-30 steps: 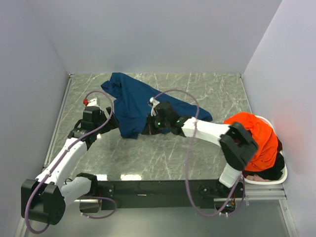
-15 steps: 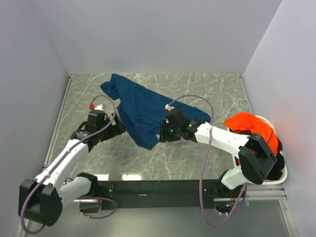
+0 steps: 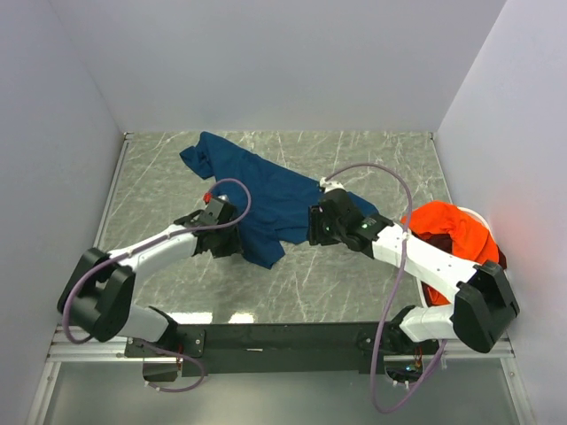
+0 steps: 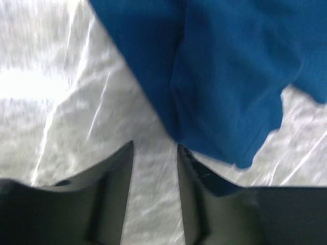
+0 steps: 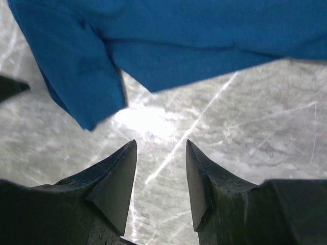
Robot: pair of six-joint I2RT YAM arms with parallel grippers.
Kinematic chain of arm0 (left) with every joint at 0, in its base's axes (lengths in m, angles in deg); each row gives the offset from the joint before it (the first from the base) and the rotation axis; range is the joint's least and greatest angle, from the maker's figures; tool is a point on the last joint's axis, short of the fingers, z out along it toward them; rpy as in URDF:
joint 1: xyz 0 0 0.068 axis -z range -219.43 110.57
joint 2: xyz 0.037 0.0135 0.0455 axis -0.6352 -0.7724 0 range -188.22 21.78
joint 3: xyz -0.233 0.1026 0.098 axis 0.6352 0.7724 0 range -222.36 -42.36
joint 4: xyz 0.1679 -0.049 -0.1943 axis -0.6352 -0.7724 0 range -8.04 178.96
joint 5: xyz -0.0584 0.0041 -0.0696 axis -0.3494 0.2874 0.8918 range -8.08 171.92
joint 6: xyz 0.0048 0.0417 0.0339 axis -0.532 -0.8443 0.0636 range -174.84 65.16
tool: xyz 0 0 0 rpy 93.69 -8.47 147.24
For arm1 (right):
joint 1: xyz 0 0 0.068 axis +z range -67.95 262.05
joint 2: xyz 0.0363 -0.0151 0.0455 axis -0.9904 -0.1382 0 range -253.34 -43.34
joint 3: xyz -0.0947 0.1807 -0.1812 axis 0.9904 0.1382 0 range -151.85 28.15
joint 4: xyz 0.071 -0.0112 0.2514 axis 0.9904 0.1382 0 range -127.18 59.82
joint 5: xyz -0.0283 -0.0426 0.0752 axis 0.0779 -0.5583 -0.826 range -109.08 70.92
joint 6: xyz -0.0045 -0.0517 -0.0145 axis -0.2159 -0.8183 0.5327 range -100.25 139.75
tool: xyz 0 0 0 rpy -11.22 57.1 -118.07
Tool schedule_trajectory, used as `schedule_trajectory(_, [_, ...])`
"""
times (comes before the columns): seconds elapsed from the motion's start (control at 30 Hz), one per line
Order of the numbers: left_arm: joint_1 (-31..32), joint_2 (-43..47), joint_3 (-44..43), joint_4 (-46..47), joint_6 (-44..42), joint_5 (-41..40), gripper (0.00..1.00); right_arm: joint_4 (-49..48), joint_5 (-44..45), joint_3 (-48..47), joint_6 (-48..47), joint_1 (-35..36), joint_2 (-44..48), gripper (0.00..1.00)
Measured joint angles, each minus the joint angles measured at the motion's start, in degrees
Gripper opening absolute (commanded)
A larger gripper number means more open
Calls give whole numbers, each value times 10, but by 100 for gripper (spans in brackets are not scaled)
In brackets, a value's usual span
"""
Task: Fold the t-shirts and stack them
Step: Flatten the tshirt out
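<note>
The blue t-shirt is soft matt cloth, creased; the orange t-shirt at 3 o'clock likewise. The table is smooth, glossy, grey marble-patterned, throwing back bright glare.

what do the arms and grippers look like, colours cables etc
The left arm and right arm have white links and bulky black joints. A lilac cable loops along each. The left arm also carries a small red spot. The fingers are dark grey tapering wedges.
</note>
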Motion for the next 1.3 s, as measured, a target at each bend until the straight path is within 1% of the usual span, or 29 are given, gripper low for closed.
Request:
schedule_trajectory(0.03, [1, -13, -9, 3, 0, -7, 36, -1, -2, 9, -1, 0, 5, 50])
schedule_trajectory(0.1, [3, -34, -28, 8, -1, -20, 33, -1, -4, 24, -2, 0, 12, 50])
schedule_trajectory(0.13, [4, -41, -35, 10, -2, -25, 28, -1, -5, 30, -2, 0, 15, 50])
schedule_trajectory(0.2, [6, -56, -50, 14, -4, -35, 26, 0, -6, 40, -2, 0, 20, 50])
schedule_trajectory(0.4, [7, -115, -84, 26, -15, -60, 14, -4, -6, 57, -3, 0, 38, 50])
schedule_trajectory(0.53, [7, -145, -85, 30, -22, -72, 9, -5, -6, 65, -4, 0, 45, 50])
schedule_trajectory(0.73, [6, -146, -88, 16, -22, -105, 4, -5, -6, 72, -4, -7, 54, 50])
schedule_trajectory(0.83, [-11, -133, -76, 7, -22, -116, 4, -3, -5, 73, -5, -13, 59, 50])
schedule_trajectory(0.87, [-27, -123, -66, 6, -21, -116, 4, -3, -5, 73, -6, -15, 60, 50])
schedule_trajectory(1.0, [-117, -85, -35, -23, -26, -126, 7, -1, -5, 73, -7, -23, 60, 50])
schedule_trajectory(1.07, [-160, -78, -34, -43, -38, -136, 13, 1, -5, 73, -8, -28, 60, 50])
schedule_trajectory(1.1, [-178, -76, -34, -50, -43, -139, 18, 2, -5, 73, -8, -30, 60, 50])
schedule_trajectory(1.17, [-205, -71, -41, -66, -59, -148, 23, 5, -3, 73, -8, -33, 60, 50])
schedule_trajectory(1.2, [-212, -69, -45, -72, -67, -150, 30, 7, -2, 73, -8, -35, 60, 50])
schedule_trajectory(1.3, [-220, -54, -66, -87, -83, -150, 41, 14, 2, 73, -9, -35, 60, 50])
